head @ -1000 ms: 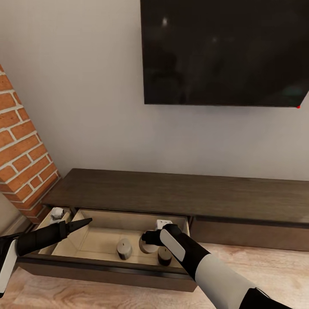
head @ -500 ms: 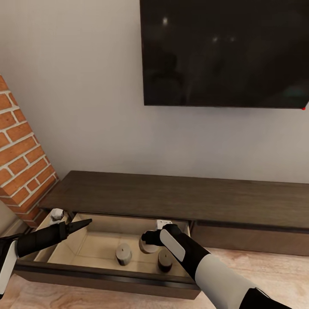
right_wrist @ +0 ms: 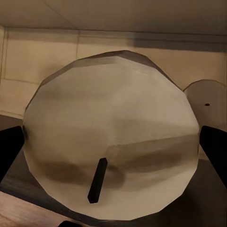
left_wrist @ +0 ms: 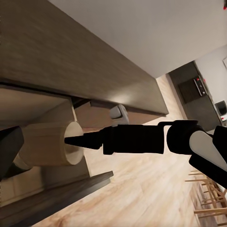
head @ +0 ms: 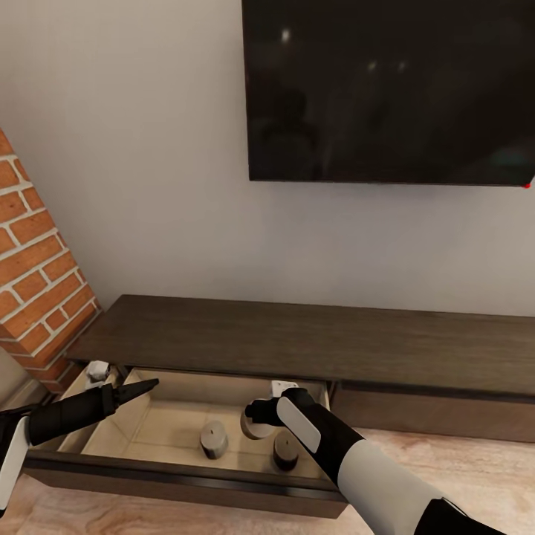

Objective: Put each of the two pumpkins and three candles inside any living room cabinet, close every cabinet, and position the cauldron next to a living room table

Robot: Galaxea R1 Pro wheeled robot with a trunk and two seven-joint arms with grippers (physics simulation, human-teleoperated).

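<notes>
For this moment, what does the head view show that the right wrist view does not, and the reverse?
Head view alone: the TV on the wall, the brick fireplace, the long top of the cabinet, the left tool over the open drawer, and a candle standing on the drawer floor.

Right wrist view alone: the dark wick of the candle between the right tool's fingers.

Both: that held candle and the drawer's pale lining.

Your arms: matte black shells, white panels on forearms. Left pincer: slim tapered black fingers. Right wrist: white oval inlay.
</notes>
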